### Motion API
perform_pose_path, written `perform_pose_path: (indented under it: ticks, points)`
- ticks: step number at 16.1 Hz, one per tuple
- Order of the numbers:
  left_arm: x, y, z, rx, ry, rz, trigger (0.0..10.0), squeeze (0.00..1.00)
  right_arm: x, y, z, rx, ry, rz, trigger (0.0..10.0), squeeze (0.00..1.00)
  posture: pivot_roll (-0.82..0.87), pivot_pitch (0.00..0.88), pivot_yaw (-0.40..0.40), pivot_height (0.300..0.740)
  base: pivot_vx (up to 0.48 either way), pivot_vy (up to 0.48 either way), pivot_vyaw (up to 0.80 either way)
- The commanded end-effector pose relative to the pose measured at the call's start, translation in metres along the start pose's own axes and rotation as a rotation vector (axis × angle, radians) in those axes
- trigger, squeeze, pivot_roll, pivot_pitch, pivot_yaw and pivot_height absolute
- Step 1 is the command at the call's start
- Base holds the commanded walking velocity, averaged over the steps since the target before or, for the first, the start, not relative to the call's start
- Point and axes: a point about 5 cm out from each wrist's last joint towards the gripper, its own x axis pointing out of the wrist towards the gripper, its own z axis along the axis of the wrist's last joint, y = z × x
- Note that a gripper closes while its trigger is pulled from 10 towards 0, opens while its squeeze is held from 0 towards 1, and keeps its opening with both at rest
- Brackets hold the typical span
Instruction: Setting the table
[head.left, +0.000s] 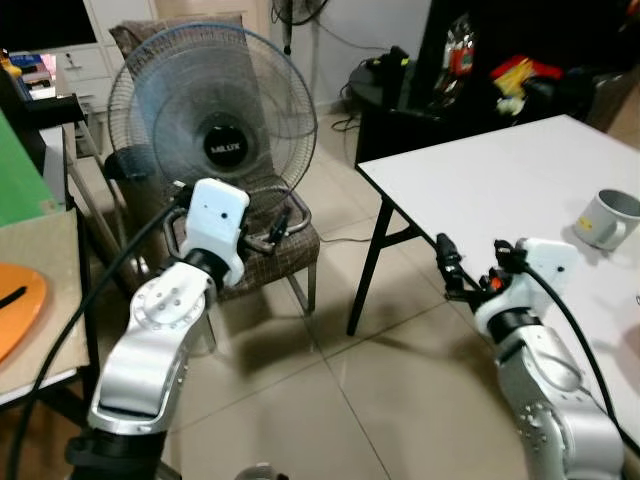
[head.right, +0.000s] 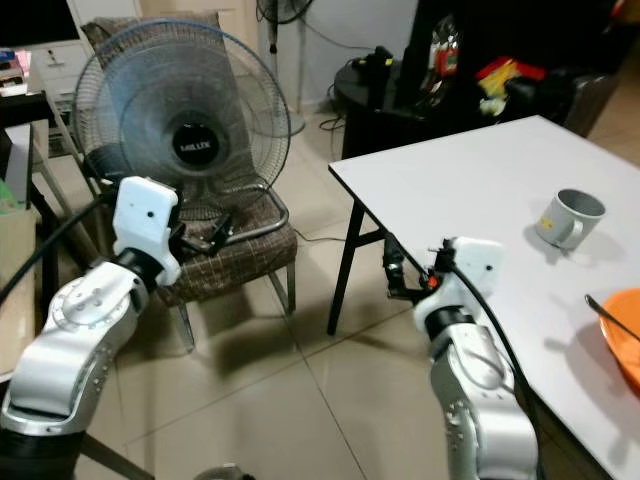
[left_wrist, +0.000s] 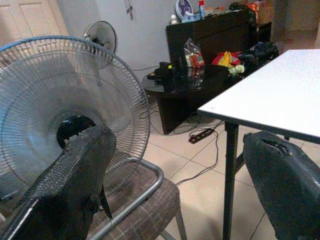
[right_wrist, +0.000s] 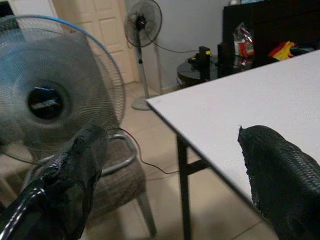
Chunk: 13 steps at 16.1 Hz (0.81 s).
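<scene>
Setting the table was the job, and the table's things came first in our notes: a grey mug (head.right: 571, 216) stood upright on the white table (head.right: 480, 180), well in from the near corner, and an orange plate (head.right: 622, 340) with a dark utensil laid across it sat at the table edge nearest us, apart from the mug. A second orange plate (head.left: 14, 305) lay on a side counter (head.left: 45, 290) to our left.

The right gripper (head.left: 447, 268) hung in air just off the table's near edge, fingers spread wide in the wrist view, holding nothing. The left gripper (left_wrist: 175, 185) was raised in front of a chair (head.left: 270, 250) and the fan (head.left: 210, 110) standing on it, also spread apart and empty.

We judged the step to be an approach, nothing grasped. To do it well, we would square the body to the table first, keep the right arm above the tabletop rather than below its edge, and choose one item per gripper. The left arm needed clearance from the fan grille and chair frame. Mug handle orientation should decide the grasp side.
</scene>
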Motion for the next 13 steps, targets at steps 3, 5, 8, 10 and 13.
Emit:
perform_pose_path:
  ticks: [3, 5, 8, 10, 13]
  points:
    - [0.0014, -0.0033, 0.0027, -0.003, -0.004, -0.020, 10.0, 0.00, -0.0014, -0.0011, 0.0028, 0.006, -0.011, 0.012, 10.0, 0.00, 0.08, 0.000, -0.006, 0.740, 0.000, 0.310, 0.00]
    - [0.0015, -0.0030, 0.0027, -0.003, -0.003, -0.016, 10.0, 0.00, 0.0002, 0.0010, 0.0022, 0.007, -0.007, 0.026, 10.0, 0.00, 0.08, 0.000, -0.010, 0.740, 0.000, 0.311, 0.00]
    - [0.0020, -0.0023, 0.0034, -0.002, -0.004, -0.013, 10.0, 0.00, 0.0010, 0.0019, 0.0021, 0.016, -0.006, 0.032, 10.0, 0.00, 0.08, 0.000, -0.010, 0.740, 0.000, 0.312, 0.00]
    - [0.0028, -0.0019, 0.0040, -0.001, -0.006, -0.011, 10.0, 0.00, 0.0012, 0.0022, 0.0023, 0.015, -0.005, 0.038, 10.0, 0.00, 0.08, 0.000, -0.009, 0.740, 0.000, 0.307, 0.00]
    - [0.0048, -0.0020, 0.0079, -0.003, -0.030, -0.009, 10.0, 0.00, 0.0017, 0.0031, 0.0015, 0.019, -0.001, 0.046, 10.0, 0.00, 0.08, 0.000, -0.006, 0.740, 0.000, 0.104, 0.00]
